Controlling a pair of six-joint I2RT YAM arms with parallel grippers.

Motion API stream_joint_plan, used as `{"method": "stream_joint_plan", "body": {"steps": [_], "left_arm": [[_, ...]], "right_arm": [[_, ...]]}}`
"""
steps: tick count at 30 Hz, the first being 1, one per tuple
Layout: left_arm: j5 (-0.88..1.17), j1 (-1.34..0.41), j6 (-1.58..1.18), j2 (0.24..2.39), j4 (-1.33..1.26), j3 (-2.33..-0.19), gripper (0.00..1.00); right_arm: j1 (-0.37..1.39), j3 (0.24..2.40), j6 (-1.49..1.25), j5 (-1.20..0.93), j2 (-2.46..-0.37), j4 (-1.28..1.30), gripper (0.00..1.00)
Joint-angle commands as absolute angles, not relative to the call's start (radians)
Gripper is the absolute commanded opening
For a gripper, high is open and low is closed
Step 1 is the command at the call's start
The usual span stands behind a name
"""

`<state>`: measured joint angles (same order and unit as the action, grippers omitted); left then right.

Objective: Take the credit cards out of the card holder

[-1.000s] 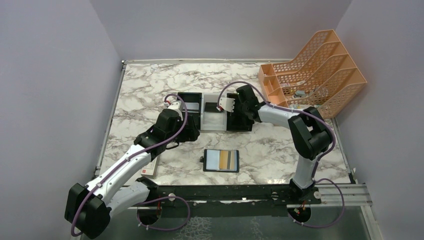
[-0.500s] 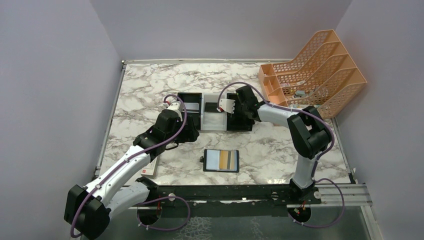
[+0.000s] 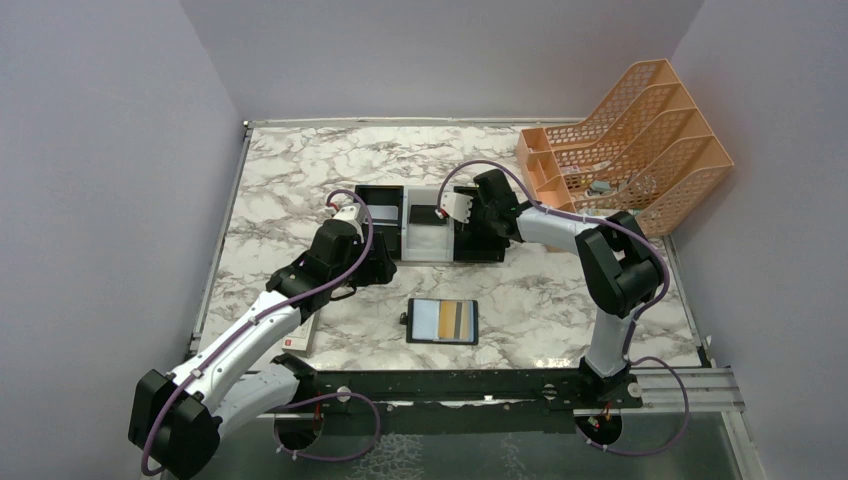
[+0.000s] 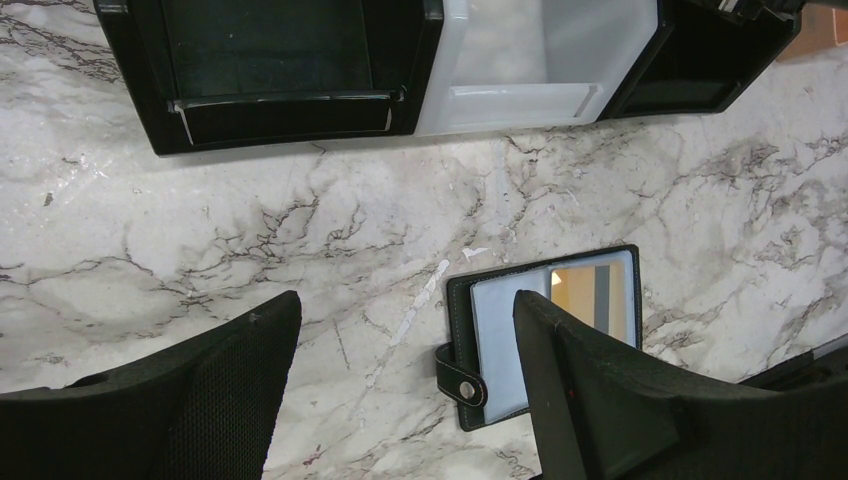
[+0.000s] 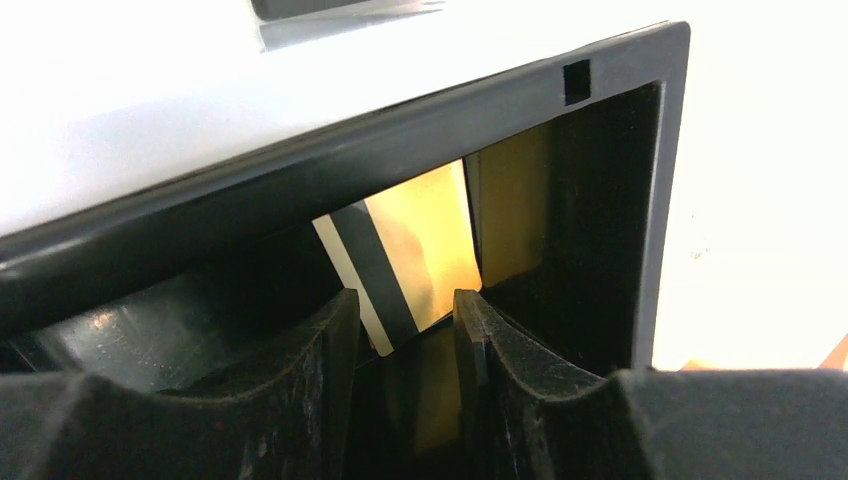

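One card holder (image 3: pixel 443 321) lies open on the bench (image 3: pixel 300 180), showing two pocket panels. Three cards can be counted: one gold-tan striped card (image 3: pixel 457 320) in the holder, plus one gold card (image 5: pixel 420 250) and one greyish card (image 3: pixel 383 213) in the single three-section tray (image 4: pixel 300 140). There is also one orange file rack (image 3: pixel 640 150) with four slots and one white box (image 3: pixel 303 335).

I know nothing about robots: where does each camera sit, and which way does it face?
Top external: fixed above, behind the arms, looking down on the marble table; left arm and right arm show.
Left wrist: on the left arm, looking down past its black fingers at the small black open card holder and black-white-black three-compartment tray.
Right wrist: on the right arm, looking past its black fingers into a black tray compartment at a gold dark-striped card.
Shared: top and left wrist both show holder and tray.
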<state>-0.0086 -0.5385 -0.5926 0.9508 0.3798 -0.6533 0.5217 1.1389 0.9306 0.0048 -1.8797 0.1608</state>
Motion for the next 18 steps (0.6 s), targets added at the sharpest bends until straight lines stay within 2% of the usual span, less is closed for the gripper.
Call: {"method": "stream_joint_plan", "body": {"steps": [1, 11, 18], "left_arm": [[-0.024, -0.535, -0.6, 0.937, 0.382, -0.651, 0.8], [-0.017, -0.534, -0.61, 0.94, 0.381, -0.657, 0.8], [-0.019, -0.534, -0.616, 0.938, 0.376, -0.658, 0.8]], "right_arm": [[0.517, 1.163, 0.869, 0.017, -1.894, 0.095, 0.41], [0.517, 1.209, 0.71, -0.03, -1.885, 0.086, 0.4], [0.517, 1.213, 0.303, -0.148, -1.788, 0.066, 0.35]]}}
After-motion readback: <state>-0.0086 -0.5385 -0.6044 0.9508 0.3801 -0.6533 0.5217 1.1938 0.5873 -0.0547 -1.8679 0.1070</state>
